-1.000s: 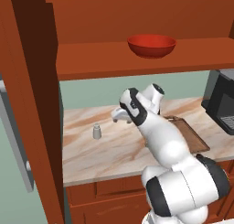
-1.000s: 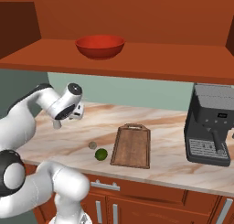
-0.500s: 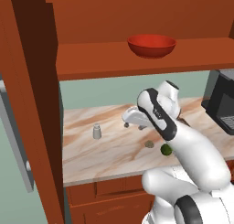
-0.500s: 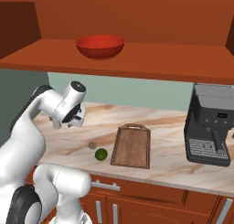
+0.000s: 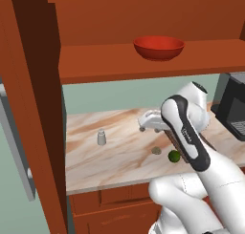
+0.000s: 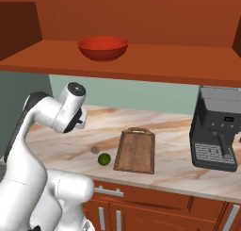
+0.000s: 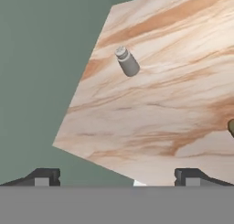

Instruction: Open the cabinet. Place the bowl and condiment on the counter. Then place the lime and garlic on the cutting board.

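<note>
On the open shelf of the cabinet (image 5: 143, 61), the red bowl (image 5: 159, 47) sits upright, above the counter (image 5: 110, 156). Below it, the condiment shaker (image 5: 101, 137) stands upright on the marble-look surface, toward the left end and well apart from the other items. Near the front edge, the garlic (image 5: 156, 151) and the lime (image 5: 174, 155) lie close together on the bare counter, the garlic slightly farther back and to the left as seen from the left base view. In the right base view both rest just left of the cutting board (image 6: 136, 150), not on it; the board lies flat with its handle pointing toward the back wall. A black coffee machine (image 6: 217, 128) stands at the right end of the counter, well apart from the board. One cabinet door (image 5: 28, 109) is swung open at the left of the left base view, its grey bar handle visible. The gripper (image 5: 143, 122) hangs above the counter between the shaker and the garlic, touching neither. In the hand view its two fingertips (image 7: 43, 176) stand spread wide with nothing between them, and the shaker lies well ahead
</note>
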Available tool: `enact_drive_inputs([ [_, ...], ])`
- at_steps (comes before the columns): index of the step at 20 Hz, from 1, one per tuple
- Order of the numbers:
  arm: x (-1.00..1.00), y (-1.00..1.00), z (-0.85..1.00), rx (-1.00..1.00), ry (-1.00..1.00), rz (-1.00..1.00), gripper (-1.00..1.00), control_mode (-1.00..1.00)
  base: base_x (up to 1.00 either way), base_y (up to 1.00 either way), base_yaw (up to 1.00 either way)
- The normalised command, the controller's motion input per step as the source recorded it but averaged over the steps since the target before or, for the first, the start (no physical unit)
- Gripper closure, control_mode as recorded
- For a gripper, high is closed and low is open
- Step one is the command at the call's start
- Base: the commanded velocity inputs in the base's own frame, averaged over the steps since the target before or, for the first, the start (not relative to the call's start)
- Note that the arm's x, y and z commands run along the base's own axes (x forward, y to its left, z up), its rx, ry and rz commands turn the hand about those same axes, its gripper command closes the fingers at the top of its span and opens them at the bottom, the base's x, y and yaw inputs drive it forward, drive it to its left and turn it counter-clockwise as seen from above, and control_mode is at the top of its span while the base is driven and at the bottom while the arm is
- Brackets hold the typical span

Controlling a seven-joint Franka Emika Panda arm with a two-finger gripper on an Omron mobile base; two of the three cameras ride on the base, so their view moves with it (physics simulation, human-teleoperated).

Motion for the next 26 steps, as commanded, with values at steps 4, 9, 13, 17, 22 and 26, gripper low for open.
enact_drive_inputs([
  [4, -0.43, -0.13, 0.07, 0.00, -0.29, 0.00, -1.00, -1.00, 0.00, 0.00, 0.00],
  [9, -0.29, -0.04, 0.24, 0.00, -0.27, 0.00, -1.00, -1.00, 0.00, 0.00, 0.00],
  [13, -0.13, 0.00, 0.42, -0.01, -0.22, 0.00, -1.00, -1.00, 0.00, 0.00, 0.00],
  [17, -0.16, 0.00, 0.56, -0.03, -0.19, 0.00, -1.00, -1.00, 0.00, 0.00, 0.00],
  [22, -0.26, 0.00, 0.60, -0.04, -0.15, 0.00, -1.00, -1.00, 0.00, 0.00, 0.00],
  [26, -0.36, -0.04, 0.44, -0.06, -0.10, 0.00, -1.00, -1.00, 0.00, 0.00, 0.00],
])
